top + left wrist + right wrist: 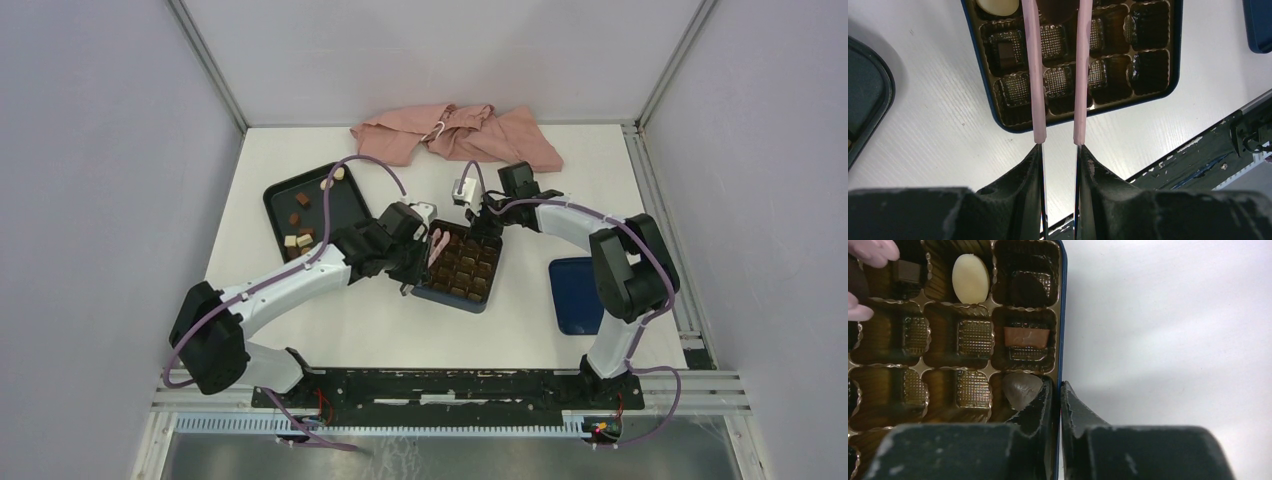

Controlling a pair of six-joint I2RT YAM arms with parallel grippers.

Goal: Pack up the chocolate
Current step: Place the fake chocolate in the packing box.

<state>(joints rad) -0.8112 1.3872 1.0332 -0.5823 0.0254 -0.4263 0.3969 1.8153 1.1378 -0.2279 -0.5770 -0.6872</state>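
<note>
Chocolate pieces lie in the dark blue box, among them a cream oval, a light brown square and a dark square. More chocolate sits on the black tray. My left gripper is shut on pink tongs, whose arms reach over the box's cells. Their tips hover at a cell with a dark piece; whether they hold anything I cannot tell. My right gripper is shut on the box's back wall, one finger inside and one outside.
A blue lid lies on the table to the right of the box. A crumpled pink cloth lies at the back edge. Grey walls close in the table on three sides.
</note>
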